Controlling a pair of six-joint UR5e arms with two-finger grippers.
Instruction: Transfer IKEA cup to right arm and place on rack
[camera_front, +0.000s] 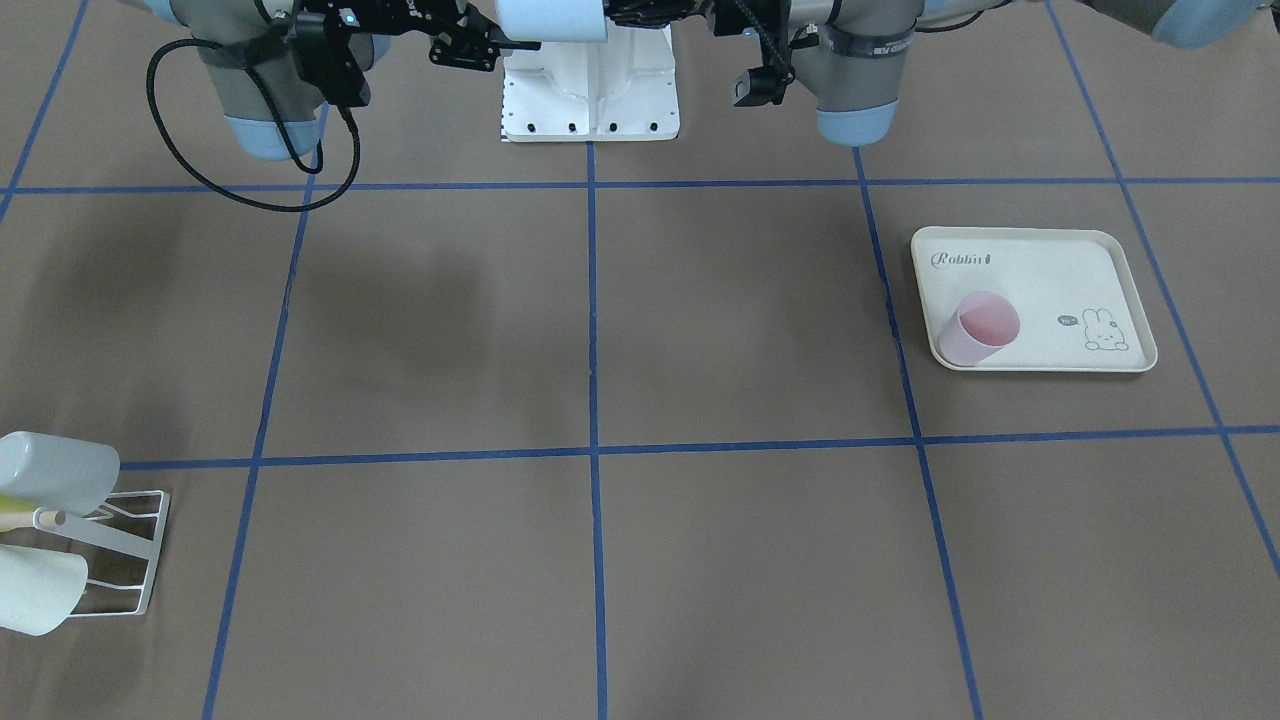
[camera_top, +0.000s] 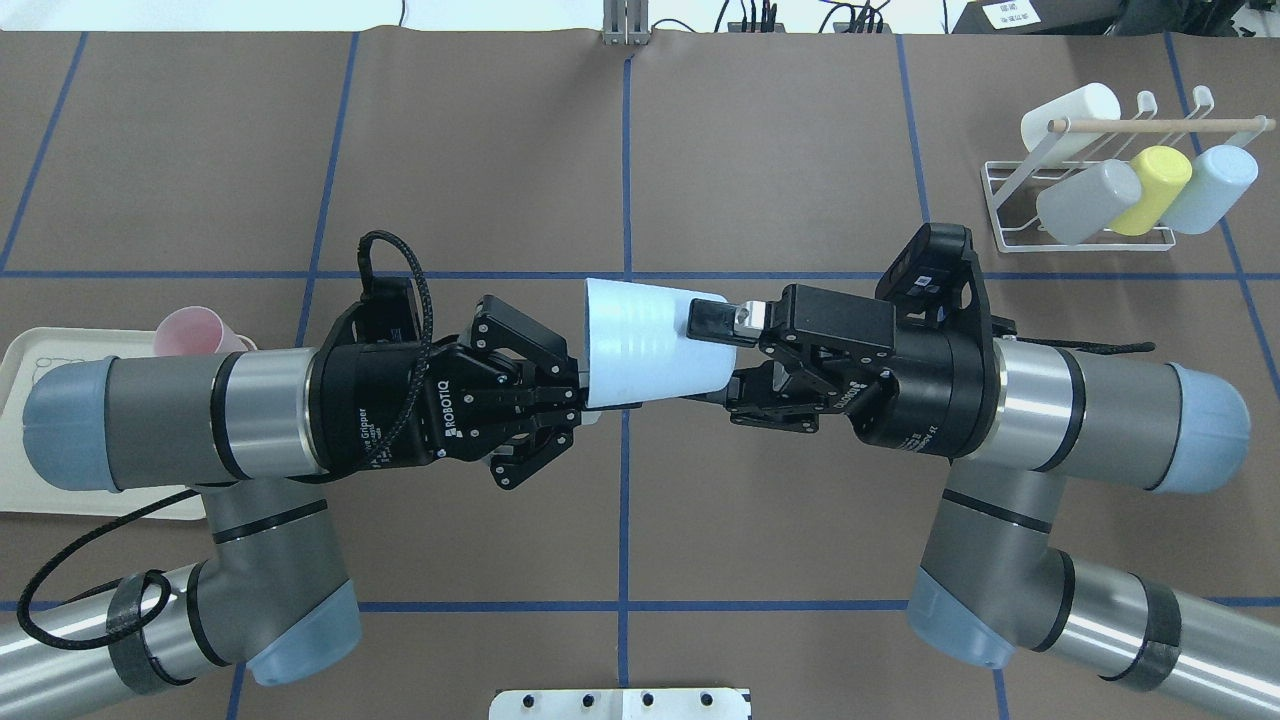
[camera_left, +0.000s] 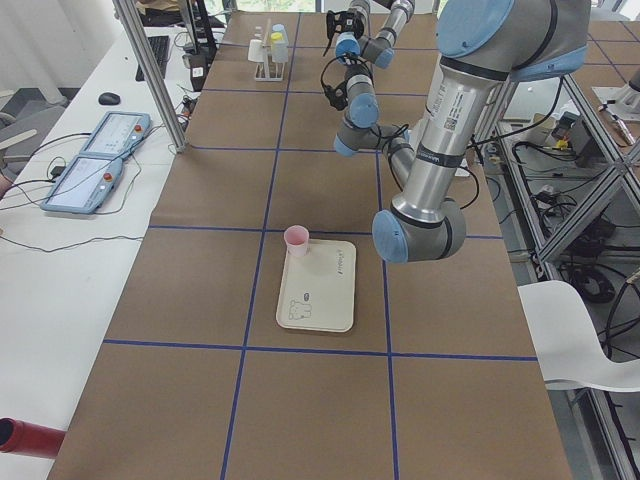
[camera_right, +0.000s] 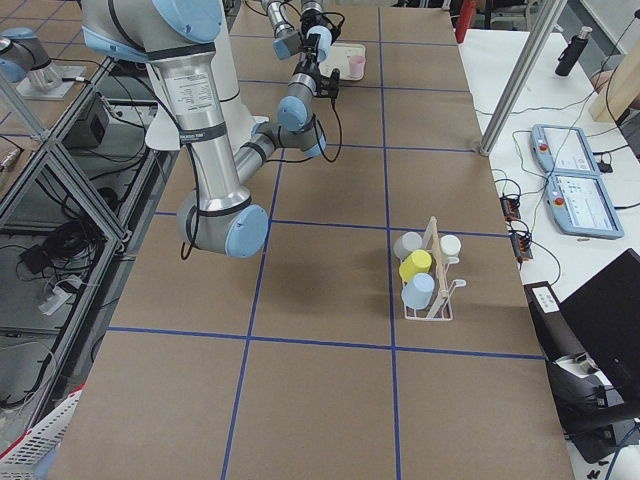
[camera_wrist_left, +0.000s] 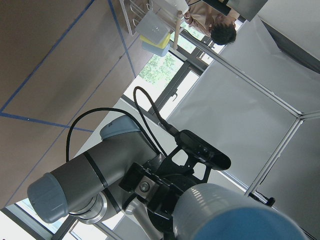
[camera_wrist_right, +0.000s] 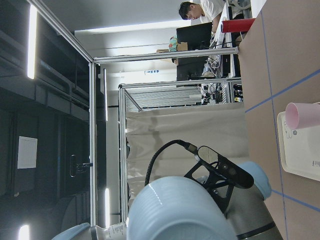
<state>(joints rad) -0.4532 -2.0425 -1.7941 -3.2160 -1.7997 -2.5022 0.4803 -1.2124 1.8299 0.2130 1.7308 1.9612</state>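
Observation:
The IKEA cup (camera_top: 650, 340), pale blue-white, hangs on its side above the table's centre line between the two arms. My left gripper (camera_top: 582, 397) is shut on the rim at its wide end. The right arm (camera_top: 1080, 415) comes in from the opposite side, and my right gripper (camera_top: 728, 352) straddles the narrow base, one finger (camera_top: 712, 320) lying against the cup's wall. The cup (camera_wrist_left: 235, 215) fills the bottom of the left wrist view, and the cup (camera_wrist_right: 175, 210) does the same in the right wrist view. The rack (camera_top: 1010, 190), white wire with a wooden rod, stands at the far right.
Several cups in white, grey, yellow and light blue hang on the rack (camera_front: 130, 560). A cream rabbit-print tray (camera_front: 1120, 270) holds a pink cup (camera_front: 978, 328) on the robot's left side. Blue tape lines grid the brown table. People show in the wrist views' background.

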